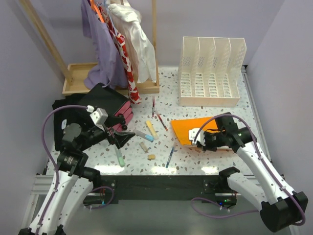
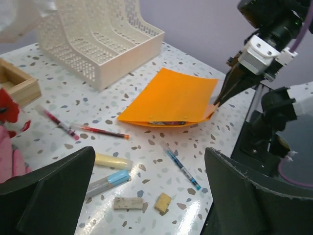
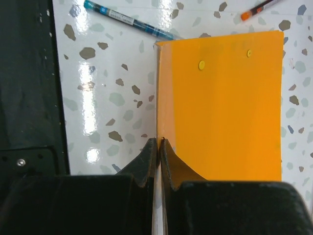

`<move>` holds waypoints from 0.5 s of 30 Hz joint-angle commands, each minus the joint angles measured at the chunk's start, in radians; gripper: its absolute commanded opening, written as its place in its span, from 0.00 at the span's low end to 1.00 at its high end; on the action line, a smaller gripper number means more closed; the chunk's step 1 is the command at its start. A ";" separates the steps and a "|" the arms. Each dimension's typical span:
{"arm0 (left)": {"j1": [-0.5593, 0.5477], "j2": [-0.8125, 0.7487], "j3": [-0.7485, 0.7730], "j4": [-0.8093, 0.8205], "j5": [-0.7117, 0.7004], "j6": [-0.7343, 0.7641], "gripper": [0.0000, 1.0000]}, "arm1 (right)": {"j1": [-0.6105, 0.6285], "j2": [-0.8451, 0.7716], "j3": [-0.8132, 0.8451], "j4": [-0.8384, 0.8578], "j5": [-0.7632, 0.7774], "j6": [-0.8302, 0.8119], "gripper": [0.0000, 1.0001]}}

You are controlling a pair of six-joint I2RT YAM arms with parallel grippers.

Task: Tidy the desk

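The desk [image 1: 195,110] is a white speckled top with stationery scattered over it. An orange folder [image 1: 188,128] lies right of centre, and my right gripper [image 1: 199,142] is shut on its near edge; the right wrist view has both jaws pinched on that edge of the folder [image 3: 230,107], and the left wrist view also shows the right gripper [image 2: 215,103] at the folder [image 2: 168,98]. My left gripper [image 1: 122,137] hangs open over the left-centre of the desk, nothing between its fingers [image 2: 54,191]. Below it lie a blue pen [image 2: 181,166], a yellow highlighter [image 2: 112,160], a blue-capped marker [image 2: 107,182] and two erasers [image 2: 128,202].
A cream file organizer [image 1: 210,73] stands at the back right. A wooden tray [image 1: 76,78] with a clothes rack and hanging garments [image 1: 122,44] fills the back left, with a black bag [image 1: 98,105] in front. Red pens [image 1: 161,122] and a green-tipped marker [image 1: 119,156] also lie on the desk.
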 commanded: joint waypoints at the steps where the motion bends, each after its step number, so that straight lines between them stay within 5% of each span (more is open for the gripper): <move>1: -0.039 0.074 -0.009 0.185 0.174 0.033 1.00 | 0.004 0.017 0.076 -0.066 -0.126 0.071 0.00; 8: -0.327 0.248 0.014 0.255 0.103 0.249 1.00 | 0.002 0.051 0.171 -0.118 -0.166 0.111 0.00; 15: -0.601 0.491 0.034 0.319 -0.216 0.591 1.00 | 0.002 0.080 0.220 -0.161 -0.221 0.122 0.00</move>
